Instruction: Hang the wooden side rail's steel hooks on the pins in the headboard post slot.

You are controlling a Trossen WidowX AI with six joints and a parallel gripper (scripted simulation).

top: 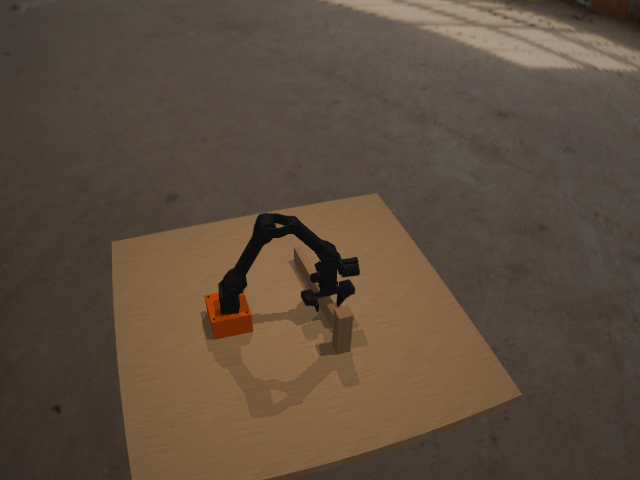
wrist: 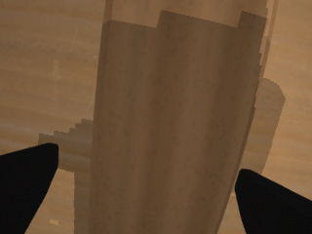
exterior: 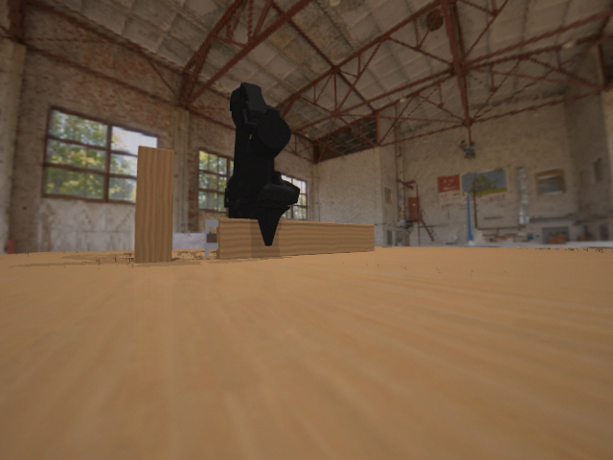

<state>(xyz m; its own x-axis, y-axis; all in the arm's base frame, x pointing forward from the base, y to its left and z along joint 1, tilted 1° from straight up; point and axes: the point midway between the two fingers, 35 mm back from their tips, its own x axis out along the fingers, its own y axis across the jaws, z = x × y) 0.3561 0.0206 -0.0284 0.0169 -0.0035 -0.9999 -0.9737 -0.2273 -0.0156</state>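
Note:
The wooden side rail (top: pixel 301 267) (exterior: pixel 327 238) (wrist: pixel 171 122) lies flat along the table. The steel hook end (exterior: pixel 211 224) faces the upright headboard post (top: pixel 342 330) (exterior: pixel 154 205), with a gap between them in the exterior view. The post's slot and pins do not show. My gripper (top: pixel 328 306) (exterior: pixel 268 240) (wrist: pixel 150 168) is open and points down over the rail near its hook end. Its fingers straddle the rail. In the wrist view the right fingertip appears close beside the rail's edge, and a wider gap shows at the left one. One finger is hidden behind the rail in the exterior view.
The wooden table top (top: pixel 170 439) (exterior: pixel 346 346) carries everything. The orange arm base (top: pixel 232 326) stands left of the rail in the top view. The post stands just beyond the rail's hook end, close to the gripper.

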